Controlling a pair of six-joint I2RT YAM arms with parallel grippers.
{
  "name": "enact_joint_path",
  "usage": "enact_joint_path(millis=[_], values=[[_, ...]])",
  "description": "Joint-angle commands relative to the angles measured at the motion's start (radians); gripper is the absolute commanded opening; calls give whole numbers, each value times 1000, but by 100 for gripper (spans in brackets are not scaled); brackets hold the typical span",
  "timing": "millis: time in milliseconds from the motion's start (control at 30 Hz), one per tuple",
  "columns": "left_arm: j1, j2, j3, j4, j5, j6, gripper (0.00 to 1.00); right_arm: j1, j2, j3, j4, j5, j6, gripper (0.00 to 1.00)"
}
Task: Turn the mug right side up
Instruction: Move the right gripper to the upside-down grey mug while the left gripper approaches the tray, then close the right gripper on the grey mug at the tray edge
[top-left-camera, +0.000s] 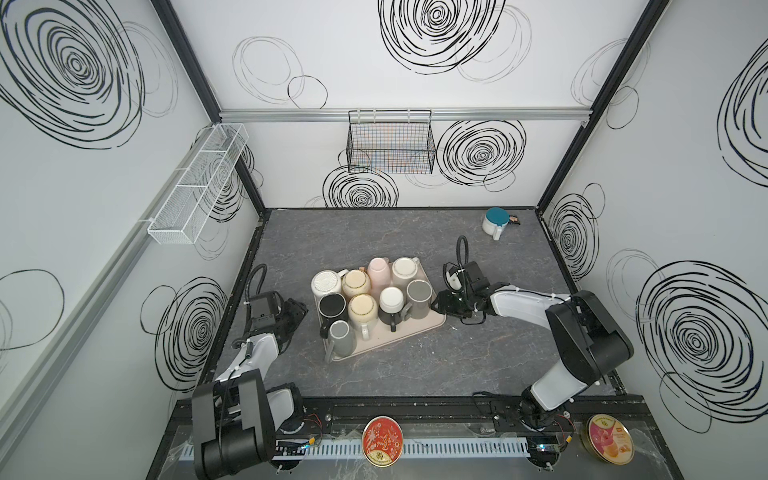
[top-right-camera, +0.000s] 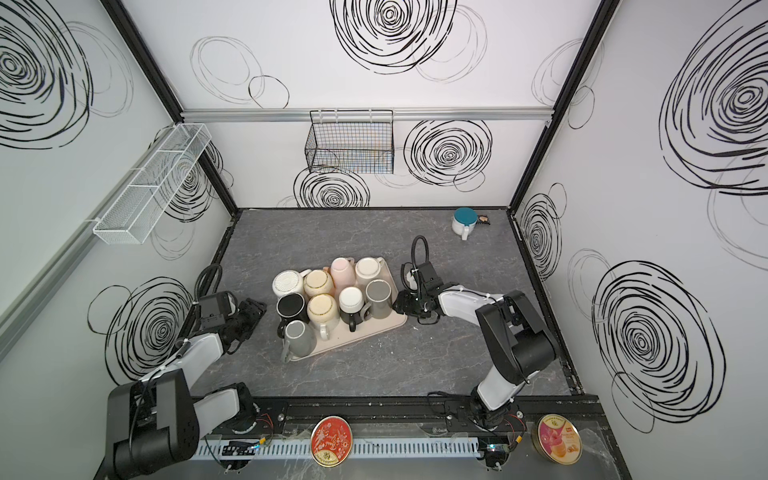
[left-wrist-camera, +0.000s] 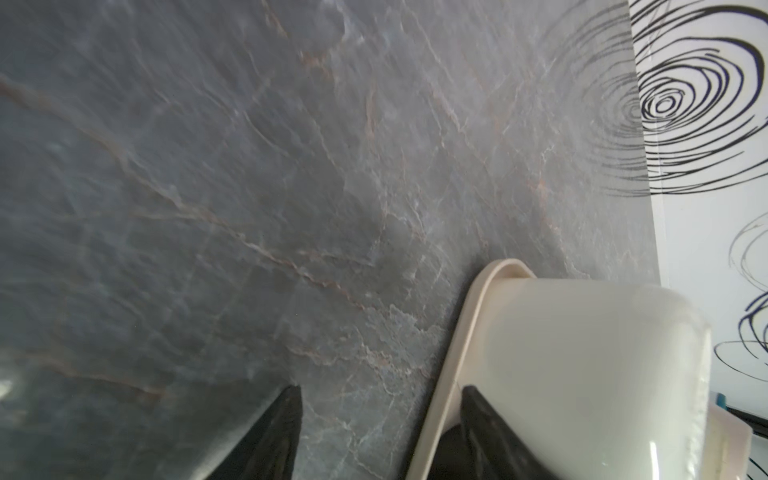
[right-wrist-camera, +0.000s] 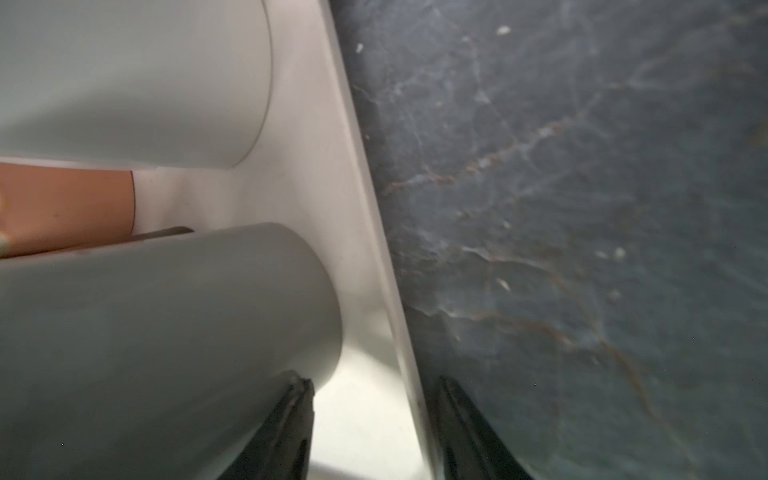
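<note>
Nine mugs (top-left-camera: 361, 309) crowd the tray (top-left-camera: 411, 330) mid-table in both top views, several base-up; which is to be turned cannot be told. The left gripper (top-left-camera: 301, 311) and the right gripper (top-left-camera: 436, 305) flank the tray, probably to steady it.

Left wrist view: jaws partly open, just short of the tray rim beside a mouth-down white mug (left-wrist-camera: 582, 365).

Right wrist view: jaws astride the rim, unclamped, beside a grey mug (right-wrist-camera: 166, 332).

The tabletop (top-left-camera: 457, 374) is a grey marbled slab; the walls (top-left-camera: 332, 75) are white with black spirals.

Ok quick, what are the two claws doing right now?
Left claw: open, just short of the tray rim, gripping nothing.
Right claw: open, straddling the tray rim, gripping nothing.
</note>
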Motion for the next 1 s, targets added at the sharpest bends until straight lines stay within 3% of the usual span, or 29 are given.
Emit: enact_joint_path(millis=[0,233,700,833,967], values=[[-48,32,-22,69,33,-17,53,5,93,23,-53,21,-25,38],[-187,117,-65,221,-21,-133,38,-55,224,153,-60,10,-84,8],[-392,365,45,500,-77,-286,15,-172,447,456,-81,30,-138,3],[-431,468,130,568,-129,-281,15,-221,533,600,-105,29,-167,3],[-416,577,227,639,-94,-285,21,-225,645,805,-189,9,-219,3]])
